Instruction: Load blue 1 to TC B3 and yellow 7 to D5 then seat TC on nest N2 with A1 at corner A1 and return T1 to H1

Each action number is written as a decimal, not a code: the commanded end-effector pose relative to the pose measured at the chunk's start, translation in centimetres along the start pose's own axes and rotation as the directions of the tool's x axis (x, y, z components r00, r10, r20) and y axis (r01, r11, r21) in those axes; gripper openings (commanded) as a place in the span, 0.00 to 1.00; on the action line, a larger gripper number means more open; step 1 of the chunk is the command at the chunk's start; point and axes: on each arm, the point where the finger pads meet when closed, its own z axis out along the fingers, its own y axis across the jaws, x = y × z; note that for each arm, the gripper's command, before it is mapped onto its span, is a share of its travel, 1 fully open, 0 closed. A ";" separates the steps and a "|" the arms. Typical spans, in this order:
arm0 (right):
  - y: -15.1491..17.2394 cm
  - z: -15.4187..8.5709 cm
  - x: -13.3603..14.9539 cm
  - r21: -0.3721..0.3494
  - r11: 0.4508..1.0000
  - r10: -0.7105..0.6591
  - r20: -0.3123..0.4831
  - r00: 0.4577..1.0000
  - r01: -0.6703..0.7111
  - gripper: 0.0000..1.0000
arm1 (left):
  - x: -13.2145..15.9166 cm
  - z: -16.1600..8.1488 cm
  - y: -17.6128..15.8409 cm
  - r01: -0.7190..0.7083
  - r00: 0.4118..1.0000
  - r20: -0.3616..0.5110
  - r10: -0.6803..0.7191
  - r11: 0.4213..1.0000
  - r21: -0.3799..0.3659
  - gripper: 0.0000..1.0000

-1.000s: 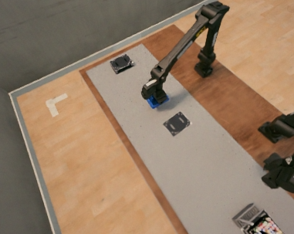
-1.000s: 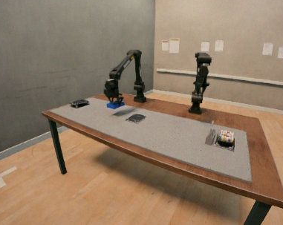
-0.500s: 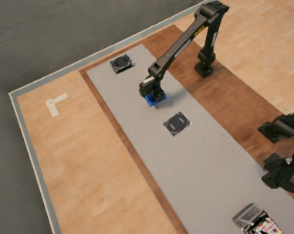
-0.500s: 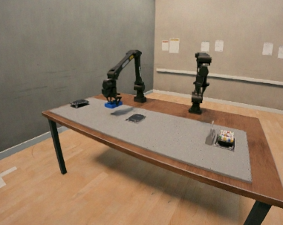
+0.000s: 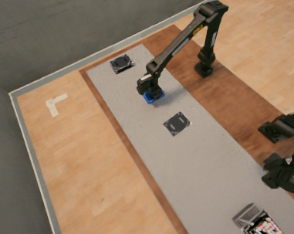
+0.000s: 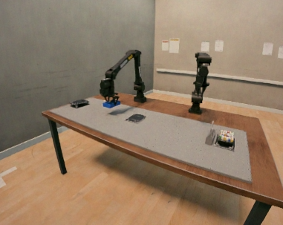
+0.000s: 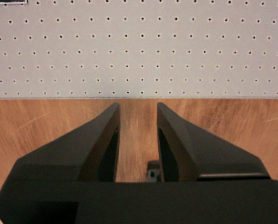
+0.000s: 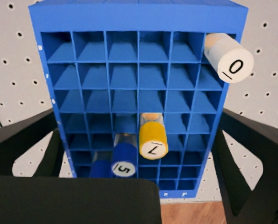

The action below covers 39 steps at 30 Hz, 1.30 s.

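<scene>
My right gripper (image 8: 137,111) (image 5: 151,93) (image 6: 109,96) is shut on the blue tube carrier TC (image 8: 125,75) (image 5: 149,97) (image 6: 111,104), holding it by its long sides low over the grey mat. In the right wrist view TC holds a yellow vial 7 (image 8: 152,140), a blue vial 5 (image 8: 121,161) and a white vial 0 (image 8: 229,61) that leans at the top right corner. The dark raised nest N2 (image 5: 122,62) (image 6: 79,103) lies further along the mat. My left gripper (image 7: 138,111) is open and empty over the wooden table top, at the mat's edge.
A second dark plate (image 5: 177,123) (image 6: 135,118) lies on the mat just past TC. The vial rack R1 (image 5: 265,227) (image 6: 226,137) and the grey holder H1 (image 5: 245,215) (image 6: 210,137) stand at the mat's other end. The left arm (image 5: 282,173) (image 6: 200,82) is folded back there.
</scene>
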 end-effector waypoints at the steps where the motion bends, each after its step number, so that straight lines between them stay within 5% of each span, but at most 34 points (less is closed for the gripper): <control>1: -1.2 -1.5 -1.3 -0.001 1.000 -0.008 0.044 0.999 0.008 0.00 | 0.3 0.2 -0.5 -0.005 1.000 -0.011 0.005 1.000 0.003 0.24; 39: -7.0 -1.3 -2.7 0.003 1.000 -0.008 0.036 0.999 0.008 0.00 | 0.3 0.2 -0.5 -0.005 1.000 -0.011 0.005 1.000 0.003 0.24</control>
